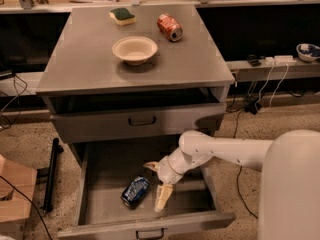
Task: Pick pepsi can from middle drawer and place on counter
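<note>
The pepsi can [135, 191] lies on its side in the open middle drawer [97, 199], left of centre on the flat bottom. My gripper [156, 184] hangs over the drawer just right of the can, close to it but apart. Its cream fingers [163, 197] are spread open, one pointing down, one pointing left above the can. Nothing is held. The counter [90, 69] is the grey cabinet top above.
On the counter stand a cream bowl [134, 49], a red soda can [170, 27] on its side and a green-yellow sponge [122, 16]. A shut upper drawer [140, 121] sits above the open one. Cables and a power strip [277, 60] lie at right.
</note>
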You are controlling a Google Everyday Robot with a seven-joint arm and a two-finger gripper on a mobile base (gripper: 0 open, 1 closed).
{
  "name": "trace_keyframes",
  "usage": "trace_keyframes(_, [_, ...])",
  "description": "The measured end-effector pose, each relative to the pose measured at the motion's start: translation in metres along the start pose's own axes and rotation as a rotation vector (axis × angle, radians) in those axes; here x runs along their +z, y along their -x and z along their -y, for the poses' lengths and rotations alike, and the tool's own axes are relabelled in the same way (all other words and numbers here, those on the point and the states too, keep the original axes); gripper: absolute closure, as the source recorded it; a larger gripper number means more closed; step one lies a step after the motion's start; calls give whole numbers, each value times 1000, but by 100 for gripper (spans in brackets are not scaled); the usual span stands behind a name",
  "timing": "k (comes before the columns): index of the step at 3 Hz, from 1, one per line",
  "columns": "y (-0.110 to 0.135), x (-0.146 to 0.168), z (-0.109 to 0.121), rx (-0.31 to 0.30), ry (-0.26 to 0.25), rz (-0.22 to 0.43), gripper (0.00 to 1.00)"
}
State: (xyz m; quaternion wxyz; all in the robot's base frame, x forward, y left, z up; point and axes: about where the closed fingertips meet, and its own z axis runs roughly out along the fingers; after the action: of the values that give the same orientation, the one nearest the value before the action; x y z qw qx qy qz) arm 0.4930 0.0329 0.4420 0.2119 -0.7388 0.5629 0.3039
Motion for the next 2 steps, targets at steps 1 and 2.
trace_keyframes(1, [-2, 23, 11, -20, -38, 23, 0])
trace_keyframes(2, [2, 48, 19, -31, -49, 34, 0])
